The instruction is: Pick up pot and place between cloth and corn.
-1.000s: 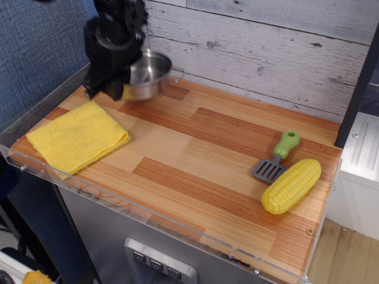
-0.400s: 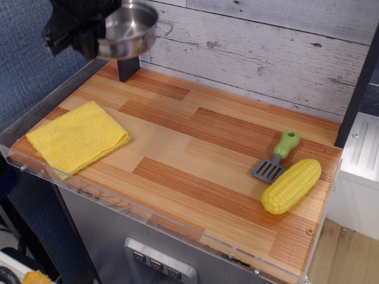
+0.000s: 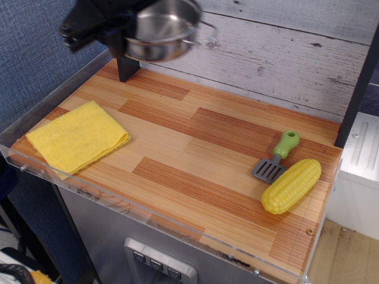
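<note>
While only 1 view is given, it shows what the coming move turns on. The pot [image 3: 163, 28] hangs high above the back left corner of the counter [image 3: 195, 160], clear of the wood, with its open mouth tipped toward the camera and a wire loop handle sticking out on its right side. The claw [image 3: 121, 26] is clamped on the pot's left rim; the fingers themselves are dark and blurred, so I judge the grip from the pot being carried in the air.

From the claw, the target gap lies forward and to the right. The cloth [image 3: 78, 137] sits flat near the front left edge, well apart from the corn [image 3: 291, 185], which lies at the front right with its long axis running diagonally, upper right to lower left. A spatula [image 3: 277, 156] with a green handle lies just beside the corn on its inner side, almost touching it.

The bare stretch of counter between cloth and corn is wide, so I judge the drop spot should favour the middle, keeping the pot off the spatula.
</note>
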You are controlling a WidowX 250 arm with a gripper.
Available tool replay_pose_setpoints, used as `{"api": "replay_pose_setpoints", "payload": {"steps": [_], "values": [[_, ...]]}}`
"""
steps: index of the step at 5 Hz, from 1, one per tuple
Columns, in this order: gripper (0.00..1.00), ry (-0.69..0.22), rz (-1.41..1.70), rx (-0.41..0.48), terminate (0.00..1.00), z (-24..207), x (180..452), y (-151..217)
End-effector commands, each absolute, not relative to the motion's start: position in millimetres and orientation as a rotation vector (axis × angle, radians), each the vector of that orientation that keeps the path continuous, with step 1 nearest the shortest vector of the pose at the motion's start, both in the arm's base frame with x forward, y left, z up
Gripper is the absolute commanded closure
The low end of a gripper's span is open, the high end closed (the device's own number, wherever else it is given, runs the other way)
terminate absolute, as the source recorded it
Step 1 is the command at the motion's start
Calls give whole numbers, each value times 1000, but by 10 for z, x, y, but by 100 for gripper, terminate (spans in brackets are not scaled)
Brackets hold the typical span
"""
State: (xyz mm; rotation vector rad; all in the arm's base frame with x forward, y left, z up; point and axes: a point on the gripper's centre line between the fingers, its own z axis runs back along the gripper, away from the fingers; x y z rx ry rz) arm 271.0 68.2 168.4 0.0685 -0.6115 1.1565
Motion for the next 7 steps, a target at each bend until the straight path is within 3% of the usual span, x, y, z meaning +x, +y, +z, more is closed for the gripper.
{"api": "replay_pose_setpoints", "payload": {"steps": [1, 4, 7], "values": [[100, -640, 975, 67, 0, 1448, 2527, 310], [100, -626, 793, 111, 0, 895, 2343, 83], [100, -614, 754, 195, 0, 377, 2458, 497]]}}
